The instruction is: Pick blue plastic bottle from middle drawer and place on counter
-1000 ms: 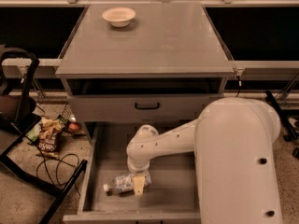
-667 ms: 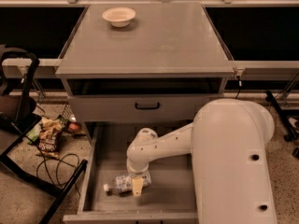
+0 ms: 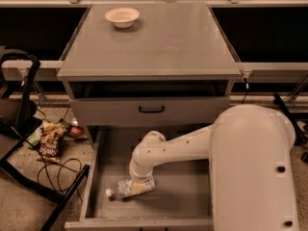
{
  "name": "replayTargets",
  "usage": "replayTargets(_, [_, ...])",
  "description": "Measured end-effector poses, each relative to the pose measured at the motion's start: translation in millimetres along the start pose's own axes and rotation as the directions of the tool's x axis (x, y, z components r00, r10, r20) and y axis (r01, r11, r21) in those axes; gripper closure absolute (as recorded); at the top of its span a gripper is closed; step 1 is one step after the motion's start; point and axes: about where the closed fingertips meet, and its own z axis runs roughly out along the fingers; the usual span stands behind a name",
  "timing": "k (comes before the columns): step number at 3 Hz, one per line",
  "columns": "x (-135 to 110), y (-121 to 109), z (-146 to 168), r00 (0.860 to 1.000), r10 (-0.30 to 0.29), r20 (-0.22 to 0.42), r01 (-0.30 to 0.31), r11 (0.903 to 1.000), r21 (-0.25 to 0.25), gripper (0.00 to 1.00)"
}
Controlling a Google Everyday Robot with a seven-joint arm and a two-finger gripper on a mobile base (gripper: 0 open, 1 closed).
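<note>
The blue plastic bottle (image 3: 120, 190) lies on its side on the floor of the open middle drawer (image 3: 183, 196), near the front left, with its white cap pointing left. My gripper (image 3: 141, 185) reaches down into the drawer and sits right on the bottle's right half, hiding that part. My white arm stretches from the lower right across the drawer. The counter (image 3: 163, 42) is the grey cabinet top above.
A cream bowl (image 3: 122, 16) stands at the counter's back left. A closed drawer front with a black handle (image 3: 151, 109) is above the open drawer. A black chair frame (image 3: 19, 81), snack bags (image 3: 48, 141) and cables lie on the floor to the left.
The gripper has started closing on the bottle. The gripper stays at the bottle in the drawer; the arm's upper body has shifted very slightly.
</note>
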Motion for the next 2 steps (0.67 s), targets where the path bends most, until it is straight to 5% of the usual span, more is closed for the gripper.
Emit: replayTargets(2, [-21, -5, -44, 0.999, -0.017, 0.028, 0.016, 0.999, 0.042, 0.97])
